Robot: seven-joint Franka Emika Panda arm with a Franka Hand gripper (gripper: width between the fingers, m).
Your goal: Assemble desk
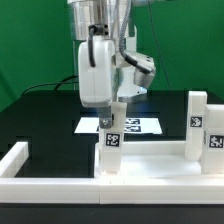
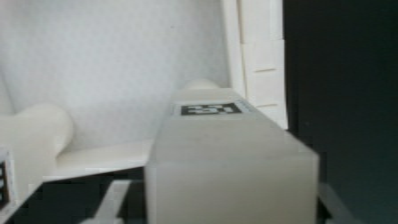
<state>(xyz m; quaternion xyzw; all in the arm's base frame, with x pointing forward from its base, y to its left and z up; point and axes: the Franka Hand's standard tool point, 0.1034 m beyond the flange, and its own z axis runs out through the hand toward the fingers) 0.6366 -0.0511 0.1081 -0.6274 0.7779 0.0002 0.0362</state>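
Observation:
The white desk top (image 1: 150, 160) lies flat with its raised rim facing up. Two tagged legs stand upright at its corners on the exterior view's right. My gripper (image 1: 112, 106) is shut on a third white block leg (image 1: 110, 138) and holds it upright over the top's corner on the exterior view's left. In the wrist view this leg (image 2: 222, 160) fills the foreground with its tag on the long side face. The gripper (image 2: 222, 208) is mostly hidden behind it. The desk top (image 2: 107, 70) and its rim (image 2: 263, 50) lie beyond.
Long white border rails run along the front (image 1: 100, 188) and the exterior view's left (image 1: 20, 158). The marker board (image 1: 135, 124) lies on the black table behind the desk top. Another white part (image 2: 27, 135) shows at the wrist view's edge.

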